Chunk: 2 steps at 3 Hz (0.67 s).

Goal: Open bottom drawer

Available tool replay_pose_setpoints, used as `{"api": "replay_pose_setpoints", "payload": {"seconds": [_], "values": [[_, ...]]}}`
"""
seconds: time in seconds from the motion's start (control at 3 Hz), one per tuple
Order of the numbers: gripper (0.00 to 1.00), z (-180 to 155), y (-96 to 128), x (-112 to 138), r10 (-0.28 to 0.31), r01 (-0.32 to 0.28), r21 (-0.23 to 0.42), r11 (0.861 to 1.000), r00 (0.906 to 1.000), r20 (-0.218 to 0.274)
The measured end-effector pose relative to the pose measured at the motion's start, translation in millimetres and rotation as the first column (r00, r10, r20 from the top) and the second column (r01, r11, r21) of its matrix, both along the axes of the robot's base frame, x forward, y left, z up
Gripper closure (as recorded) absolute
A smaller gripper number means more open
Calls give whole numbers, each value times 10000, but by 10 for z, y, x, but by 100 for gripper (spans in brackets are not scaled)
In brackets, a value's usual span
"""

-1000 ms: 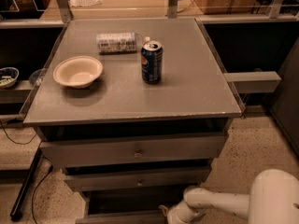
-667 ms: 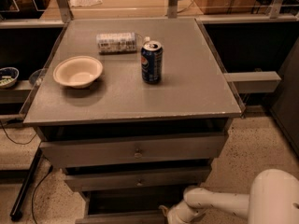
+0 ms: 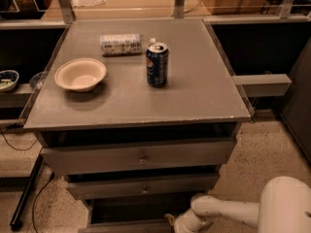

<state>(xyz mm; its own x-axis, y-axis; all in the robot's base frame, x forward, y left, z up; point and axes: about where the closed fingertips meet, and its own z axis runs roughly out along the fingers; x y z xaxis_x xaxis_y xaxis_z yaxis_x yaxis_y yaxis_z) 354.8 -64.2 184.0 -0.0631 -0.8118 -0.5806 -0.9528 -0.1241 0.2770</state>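
Observation:
The grey cabinet [image 3: 136, 108] shows three drawer fronts. The top drawer [image 3: 141, 157] and the middle drawer [image 3: 143, 187] each have a small central knob. The bottom drawer [image 3: 124, 225] is at the lower frame edge; only the top strip of its front shows, with a dark gap above it, and its knob is out of view. My white arm [image 3: 228, 211] reaches in from the lower right. My gripper [image 3: 171, 222] is at the right end of the bottom drawer's front, partly cut off by the frame edge.
On the cabinet top stand a blue soda can [image 3: 157, 64], a cream bowl [image 3: 80, 74] and a lying bottle [image 3: 120, 43]. A dark pole [image 3: 26, 198] leans at the lower left. A grey shelf [image 3: 262, 84] juts out on the right. The floor is speckled.

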Motion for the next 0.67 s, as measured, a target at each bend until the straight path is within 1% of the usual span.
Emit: {"api": "replay_pose_setpoints", "payload": {"seconds": [0.33,0.67], "values": [[0,21,-5,34,1,-1,1,10000,10000,1],[0,3,-13,16,65,-66,65,10000,9999,98]]}}
